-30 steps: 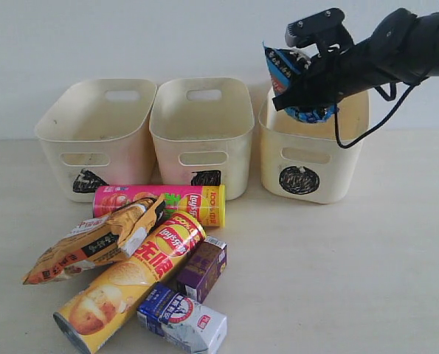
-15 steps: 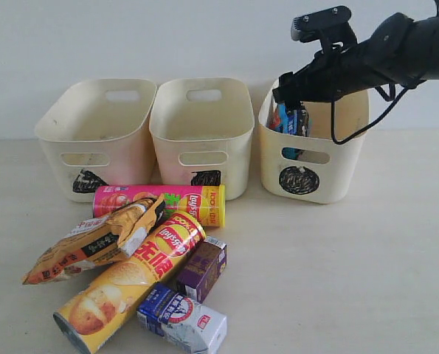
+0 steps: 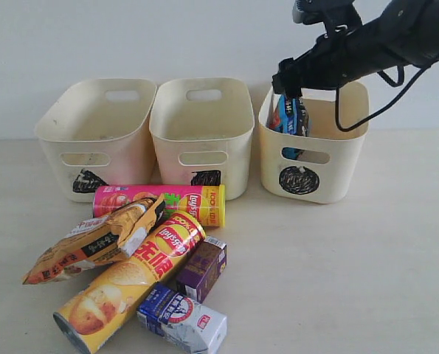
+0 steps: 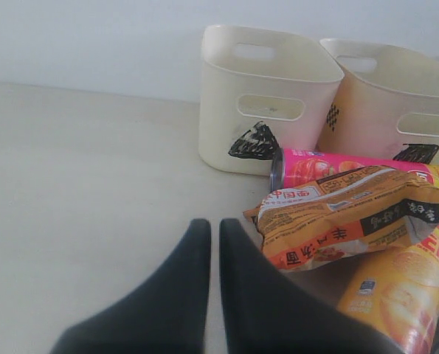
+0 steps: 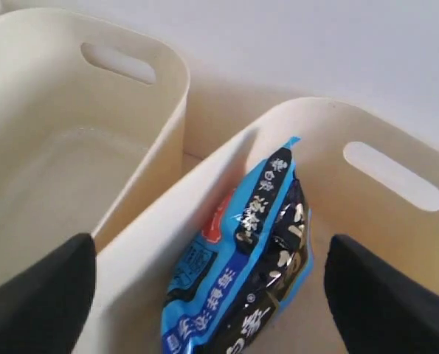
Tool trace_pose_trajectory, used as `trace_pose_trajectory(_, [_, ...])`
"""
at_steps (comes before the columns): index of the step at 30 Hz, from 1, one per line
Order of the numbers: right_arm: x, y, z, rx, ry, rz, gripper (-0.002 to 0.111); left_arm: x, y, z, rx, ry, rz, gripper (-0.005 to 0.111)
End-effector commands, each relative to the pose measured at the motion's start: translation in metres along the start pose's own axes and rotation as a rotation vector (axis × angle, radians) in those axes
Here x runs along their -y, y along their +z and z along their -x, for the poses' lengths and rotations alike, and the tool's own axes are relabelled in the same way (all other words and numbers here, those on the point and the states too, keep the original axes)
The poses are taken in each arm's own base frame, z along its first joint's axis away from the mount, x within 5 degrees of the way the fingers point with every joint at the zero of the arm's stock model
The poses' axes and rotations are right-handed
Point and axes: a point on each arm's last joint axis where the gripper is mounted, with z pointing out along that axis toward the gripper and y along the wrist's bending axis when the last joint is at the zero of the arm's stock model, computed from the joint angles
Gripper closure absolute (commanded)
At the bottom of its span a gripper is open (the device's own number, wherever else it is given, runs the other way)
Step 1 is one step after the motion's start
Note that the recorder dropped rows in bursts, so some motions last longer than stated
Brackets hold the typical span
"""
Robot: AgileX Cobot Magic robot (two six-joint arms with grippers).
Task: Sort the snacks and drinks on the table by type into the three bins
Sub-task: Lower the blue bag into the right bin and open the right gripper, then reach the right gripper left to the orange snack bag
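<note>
the right gripper (image 3: 289, 87) hangs over the right-hand bin (image 3: 337, 177), its black fingers spread wide with nothing between them. just beneath it the blue-black bag (image 5: 241, 258) stands on edge inside that bin, against the wall next to the middle bin (image 3: 201, 125). the bag is glossy, crinkled foil, with a bright blue band carrying white chinese characters, too small to read. the bin is smooth cream plastic with rounded corners and slot handles cut through the walls. a scribbled black circle (image 3: 299, 179) marks its front.

the middle bin bears a black square mark (image 3: 205, 178) and the left bin (image 3: 94, 133) a triangle mark (image 3: 88, 181).

the left gripper (image 4: 214, 225) hangs well above the pale table (image 3: 352, 280), its tapered black fingers pressed almost together, gripping nothing. near it lies the orange-tan bag (image 4: 352, 221), creased and puffy, with black strips of chinese print. it rests across the pink tube (image 3: 160, 203) and the yellow tube (image 3: 130, 276). both are long cylinders lying on their sides. both carry a round red-and-yellow lay's logo, and the yellow one adds large red chinese characters and a potato picture. the purple carton (image 3: 202, 269) lies touching the yellow tube. the blue-and-white carton (image 3: 182, 317), with a red round logo, lies just in front of it.
</note>
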Motion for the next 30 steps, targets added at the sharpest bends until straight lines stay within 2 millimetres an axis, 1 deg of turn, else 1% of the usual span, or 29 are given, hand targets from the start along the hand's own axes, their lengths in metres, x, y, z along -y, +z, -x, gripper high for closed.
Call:
trace_pose_trajectory(1, [-0.004,-0.016,0.005,-0.053,-0.010,0.062,0.041,0.000,0.000,0.000,0.005,-0.003,0.003,0.102])
trace_pose_trajectory(2, [-0.005,-0.019,0.006,-0.062,-0.013,0.073,0.047,0.000,0.000,0.000,0.005,-0.003,0.003,0.102])
trace_pose_trajectory(3, [-0.007,-0.022,0.005,-0.084,-0.019,0.091,0.057,0.000,0.000,0.000,0.005,-0.003,0.003,0.102])
trace_pose_trajectory(4, [-0.008,-0.025,0.006,-0.092,-0.024,0.101,0.064,0.000,0.000,0.000,0.005,-0.003,0.003,0.102])
trace_pose_trajectory(7, [-0.013,-0.034,0.006,-0.135,-0.047,0.150,0.096,0.000,0.000,0.000,0.005,-0.003,0.003,0.102])
trace_pose_trajectory(8, [-0.015,-0.036,0.005,-0.154,-0.065,0.171,0.106,0.000,0.000,0.000,0.005,-0.003,0.003,0.102])
trace_pose_trajectory(9, [-0.017,-0.041,0.006,-0.164,-0.091,0.188,0.108,0.000,0.000,0.000,0.005,-0.003,0.003,0.102])
trace_pose_trajectory(15, [-0.028,-0.062,0.006,-0.244,-0.189,0.304,0.108,0.000,0.000,0.000,0.005,-0.003,0.003,0.102])
trace_pose_trajectory(18, [-0.041,-0.071,0.002,-0.292,-0.297,0.423,0.108,0.000,0.000,0.000,0.005,-0.003,0.003,0.102])
trace_pose_trajectory(22, [-0.066,-0.078,-0.001,-0.324,-0.448,0.561,0.108,0.000,0.000,0.000,0.005,-0.003,0.003,0.102])
trace_pose_trajectory(24, [-0.083,-0.080,-0.002,-0.329,-0.528,0.634,0.108,0.000,0.000,0.000,0.005,-0.003,0.003,0.102])
trace_pose_trajectory(30, [-0.133,-0.087,-0.005,-0.326,-0.695,0.783,0.108,0.000,0.000,0.000,0.005,-0.003,0.003,0.102])
